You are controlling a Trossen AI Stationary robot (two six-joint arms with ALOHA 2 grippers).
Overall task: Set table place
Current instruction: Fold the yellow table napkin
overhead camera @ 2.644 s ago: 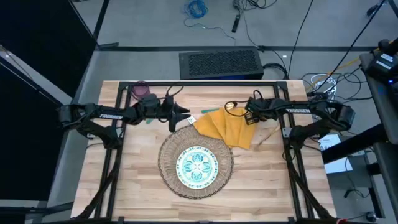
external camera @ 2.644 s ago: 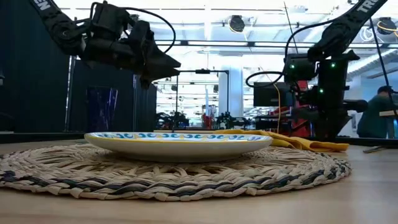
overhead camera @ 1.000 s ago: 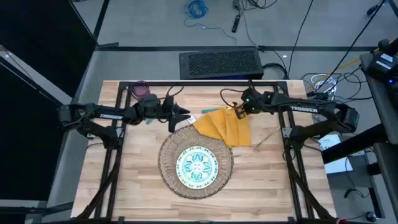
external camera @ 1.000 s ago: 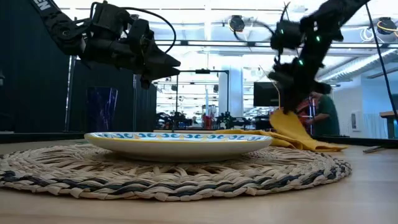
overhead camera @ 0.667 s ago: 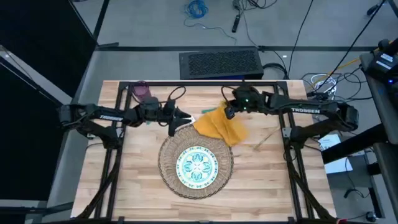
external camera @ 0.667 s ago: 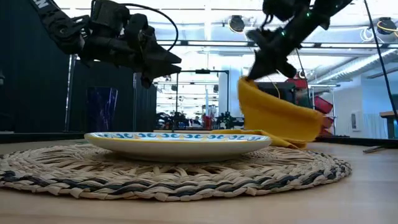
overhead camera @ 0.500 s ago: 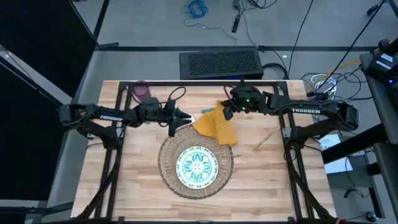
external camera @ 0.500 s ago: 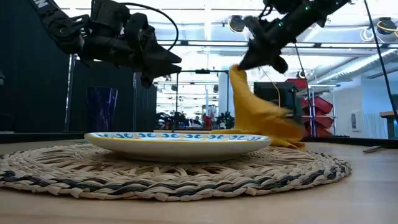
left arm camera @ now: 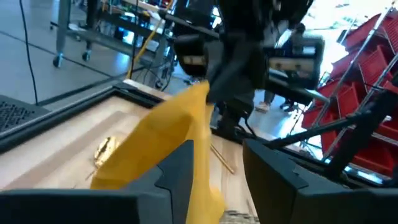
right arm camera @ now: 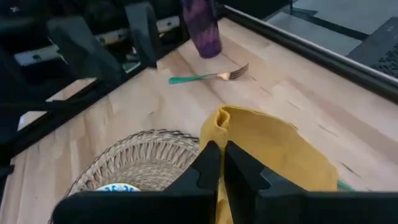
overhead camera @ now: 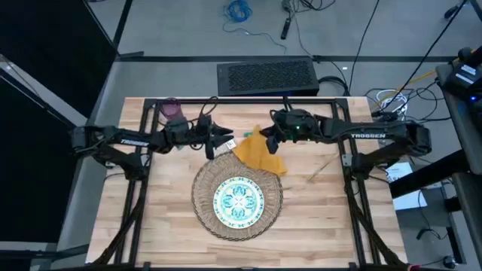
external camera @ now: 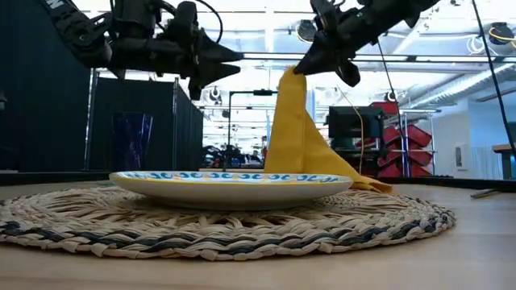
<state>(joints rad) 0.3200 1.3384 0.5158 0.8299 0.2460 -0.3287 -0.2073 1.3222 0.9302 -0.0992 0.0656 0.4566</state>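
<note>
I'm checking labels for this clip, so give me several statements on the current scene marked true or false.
1. The right gripper pinches the napkin by one corner. True.
2. The napkin lies flat on the plate. False: it hangs from the gripper, its lower end on the table behind the placemat.
3. The left gripper holds the fork. False: its fingers are open and empty; the fork lies on the table.
4. The purple cup stands upright near the table's far left corner. True.

Lab or workshop: red parts bins (left arm camera: 373, 56), floor cables (overhead camera: 239, 10), open ceiling lights (external camera: 306, 31)
</note>
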